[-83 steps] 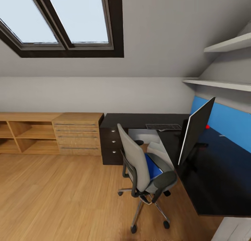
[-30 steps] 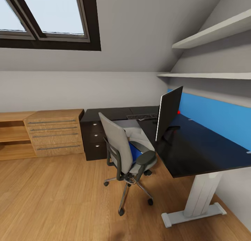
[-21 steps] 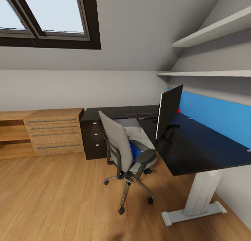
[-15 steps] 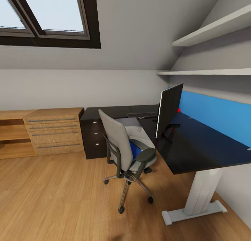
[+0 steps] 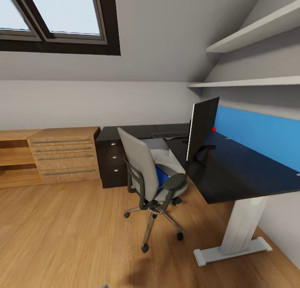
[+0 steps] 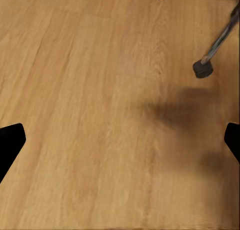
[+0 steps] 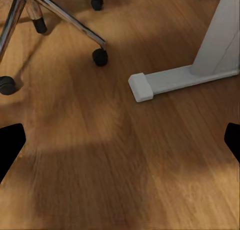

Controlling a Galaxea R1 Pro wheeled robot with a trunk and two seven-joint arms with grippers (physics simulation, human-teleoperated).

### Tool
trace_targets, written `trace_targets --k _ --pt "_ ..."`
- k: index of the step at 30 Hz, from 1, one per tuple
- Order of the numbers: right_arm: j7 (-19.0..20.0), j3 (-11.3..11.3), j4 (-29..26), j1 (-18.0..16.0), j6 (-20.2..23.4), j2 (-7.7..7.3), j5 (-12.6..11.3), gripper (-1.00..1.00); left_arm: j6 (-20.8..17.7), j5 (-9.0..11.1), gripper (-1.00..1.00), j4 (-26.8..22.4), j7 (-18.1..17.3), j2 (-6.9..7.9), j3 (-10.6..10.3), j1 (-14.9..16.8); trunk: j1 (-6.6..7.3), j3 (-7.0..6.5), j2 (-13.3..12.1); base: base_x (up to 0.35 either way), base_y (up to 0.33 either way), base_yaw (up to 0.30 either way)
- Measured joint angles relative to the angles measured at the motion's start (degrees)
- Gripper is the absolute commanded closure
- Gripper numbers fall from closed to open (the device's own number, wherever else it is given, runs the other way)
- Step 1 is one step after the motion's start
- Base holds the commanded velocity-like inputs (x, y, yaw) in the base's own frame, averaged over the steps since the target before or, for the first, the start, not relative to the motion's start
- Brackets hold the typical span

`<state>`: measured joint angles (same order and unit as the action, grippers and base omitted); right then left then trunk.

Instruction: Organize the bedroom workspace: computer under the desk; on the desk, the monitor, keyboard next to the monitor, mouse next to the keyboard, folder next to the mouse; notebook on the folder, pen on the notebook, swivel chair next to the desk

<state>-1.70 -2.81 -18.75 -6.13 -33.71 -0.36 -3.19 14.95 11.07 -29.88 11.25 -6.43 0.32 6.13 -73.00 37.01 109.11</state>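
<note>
Head view: the folder (image 5: 161, 176) lies on the swivel chair (image 5: 152, 175) seat. Thin, light, probably slippery; pinch its exposed edge. Both wrist views show jaws spread wide, holding nothing.

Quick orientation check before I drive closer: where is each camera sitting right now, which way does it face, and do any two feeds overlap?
Head view: high on the robot, facing forward and down at the swivel chair, desk and monitor.
Left wrist view: low, facing the wood floor; left gripper fingertips open at the edges; a chair caster shows.
Right wrist view: low, facing the floor; right gripper fingertips open; chair casters and the white desk foot show.
Shared: the chair's base appears in all three.
</note>
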Motion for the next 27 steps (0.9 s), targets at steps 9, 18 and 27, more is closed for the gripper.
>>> trace_targets --k 9,18,27 --pt "0.23 -0.91 -12.48 -5.44 26.48 -2.27 -0.33 -1.0 -27.1 -0.13 -1.0 -28.24 -0.23 -0.73 -0.52 0.01 -1.98 1.61 3.61 0.0 0.0 0.0" --pt "0.4 -1.6 -13.34 -8.41 31.99 -3.4 -1.08 -1.0 -33.26 -0.13 -1.0 -44.57 -0.4 -0.8 -3.5 -3.74 -3.95 3.24 7.22 0.0 0.0 0.0" --pt "0.27 -0.83 8.36 -8.53 -3.94 -2.94 -0.2 -1.0 -33.17 -0.29 -1.0 -40.17 -0.26 -0.12 -4.45 -8.98 -5.93 4.88 10.83 0.0 0.0 0.0"
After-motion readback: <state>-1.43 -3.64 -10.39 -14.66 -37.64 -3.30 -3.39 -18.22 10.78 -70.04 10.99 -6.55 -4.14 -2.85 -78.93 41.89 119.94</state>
